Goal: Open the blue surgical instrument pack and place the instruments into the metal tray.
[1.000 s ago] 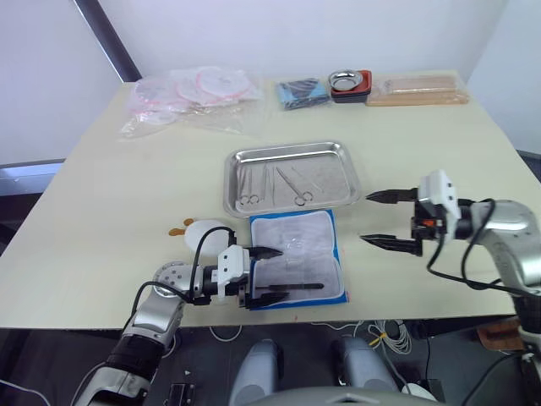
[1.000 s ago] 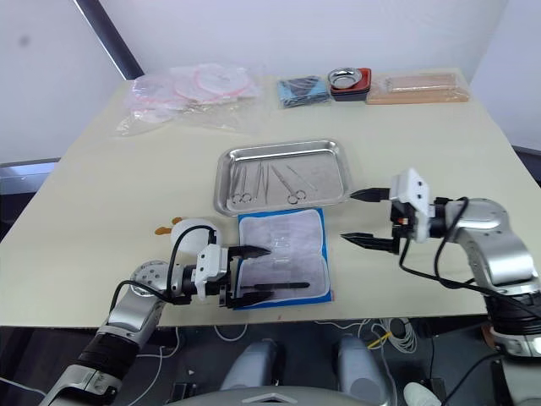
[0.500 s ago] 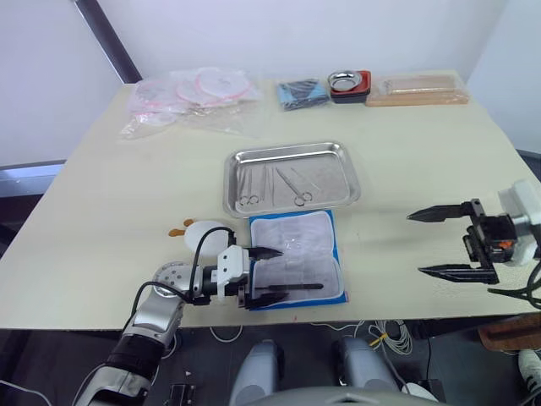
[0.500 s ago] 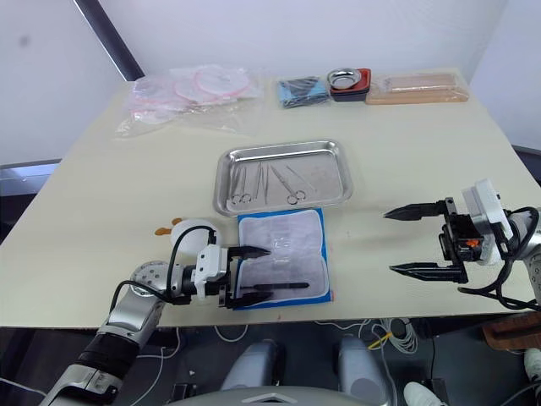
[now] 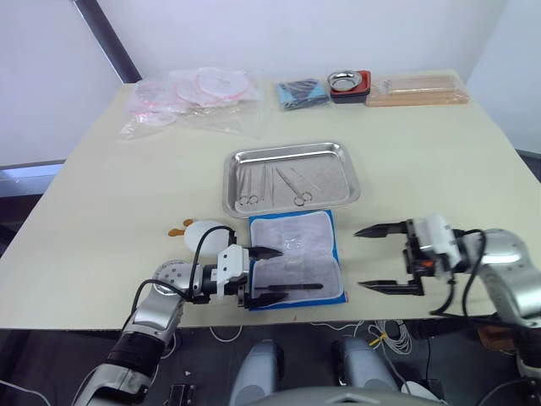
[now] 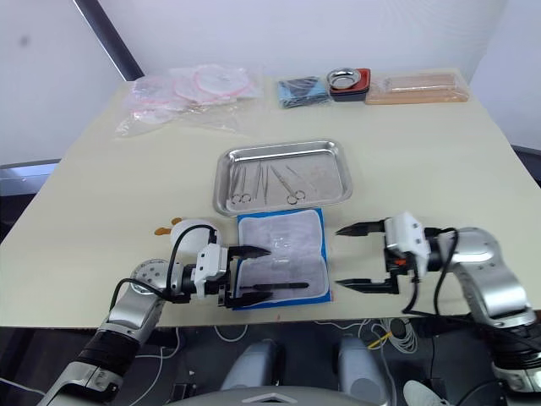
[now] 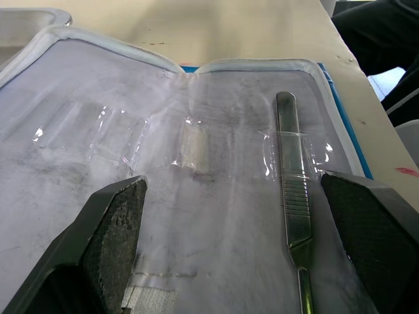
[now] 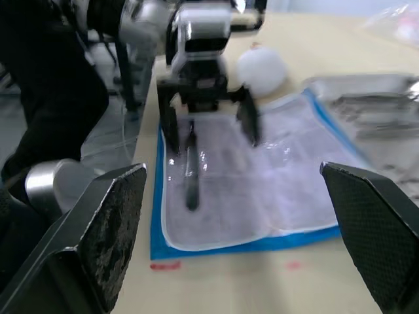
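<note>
So your blue surgical instrument pack [image 5: 296,258] is lying flat and unfolded near the front edge of the table [image 5: 101,211], whitish lining up, just in front of the metal tray [image 5: 290,176]. One straight tool [image 7: 291,190] is tucked in a clear pocket along the pack's near side, and the rest of the instruments [image 5: 275,186] are in the tray already. Your left gripper [image 5: 269,275] sits at the pack's left edge with its fingers spread wide over the lining, the tool lying just beside the nearer finger, nothing pinched. Your right gripper [image 5: 372,258] hovers off the pack's right side, pointing at it, fingers wide apart and empty too
</note>
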Robot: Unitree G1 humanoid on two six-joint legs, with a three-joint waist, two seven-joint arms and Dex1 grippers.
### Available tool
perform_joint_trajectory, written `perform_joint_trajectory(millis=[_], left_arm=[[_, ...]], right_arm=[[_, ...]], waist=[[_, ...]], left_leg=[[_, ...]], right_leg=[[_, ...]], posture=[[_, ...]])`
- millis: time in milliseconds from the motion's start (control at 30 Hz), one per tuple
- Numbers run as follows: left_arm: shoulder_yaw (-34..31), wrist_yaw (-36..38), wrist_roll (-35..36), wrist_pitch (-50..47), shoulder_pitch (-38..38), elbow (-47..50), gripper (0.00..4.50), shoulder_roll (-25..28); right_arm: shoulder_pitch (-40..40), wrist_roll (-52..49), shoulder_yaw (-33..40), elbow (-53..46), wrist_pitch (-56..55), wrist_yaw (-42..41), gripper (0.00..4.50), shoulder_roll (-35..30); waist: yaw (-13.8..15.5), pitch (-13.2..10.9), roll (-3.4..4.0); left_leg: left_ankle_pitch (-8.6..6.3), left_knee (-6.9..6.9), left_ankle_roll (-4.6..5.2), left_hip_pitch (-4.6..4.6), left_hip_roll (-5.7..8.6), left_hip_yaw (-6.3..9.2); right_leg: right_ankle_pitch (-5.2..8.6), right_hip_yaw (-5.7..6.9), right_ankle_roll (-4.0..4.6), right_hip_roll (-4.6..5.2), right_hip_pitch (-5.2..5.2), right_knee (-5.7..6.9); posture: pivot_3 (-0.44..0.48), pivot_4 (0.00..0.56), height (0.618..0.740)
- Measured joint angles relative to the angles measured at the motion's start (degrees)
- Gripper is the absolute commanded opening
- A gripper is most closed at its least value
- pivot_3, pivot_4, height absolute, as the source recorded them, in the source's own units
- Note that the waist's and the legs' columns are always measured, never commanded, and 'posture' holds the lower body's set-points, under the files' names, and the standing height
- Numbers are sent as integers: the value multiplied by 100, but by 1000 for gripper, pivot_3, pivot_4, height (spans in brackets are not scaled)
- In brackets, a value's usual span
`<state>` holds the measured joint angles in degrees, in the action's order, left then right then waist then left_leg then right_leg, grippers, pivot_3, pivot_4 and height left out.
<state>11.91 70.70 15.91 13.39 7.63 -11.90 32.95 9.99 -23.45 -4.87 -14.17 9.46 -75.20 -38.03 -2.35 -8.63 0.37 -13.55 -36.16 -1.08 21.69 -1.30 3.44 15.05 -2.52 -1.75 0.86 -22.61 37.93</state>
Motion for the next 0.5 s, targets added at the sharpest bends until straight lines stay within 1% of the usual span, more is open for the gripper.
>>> perform_joint_trajectory(millis=[167, 333, 500], left_arm=[[-14, 27, 1, -4, 4, 2, 4500, 13], [2, 77, 2, -11, 45, 3, 4500, 22], [6, 155, 2, -31, 53, 19, 4500, 58]], right_arm=[[287, 417, -465, 67, -29, 295, 4426, 212], [593, 1161, -1187, 486, -145, 703, 4426, 606], [693, 1578, -1570, 658, -111, 858, 4426, 660]], waist=[[-6, 0, 0], [2, 3, 4], [-5, 2, 0]], left_leg=[[0, 0, 0, -3, -1, 1], [0, 0, 0, 0, -1, 3], [0, 1, 0, 0, -1, 2]], right_leg=[[0, -1, 0, -2, 0, 1], [0, 1, 0, -3, 0, 0], [0, 1, 0, -3, 0, 0]], posture=[[0, 150, 740], [0, 150, 740], [0, 150, 740]])
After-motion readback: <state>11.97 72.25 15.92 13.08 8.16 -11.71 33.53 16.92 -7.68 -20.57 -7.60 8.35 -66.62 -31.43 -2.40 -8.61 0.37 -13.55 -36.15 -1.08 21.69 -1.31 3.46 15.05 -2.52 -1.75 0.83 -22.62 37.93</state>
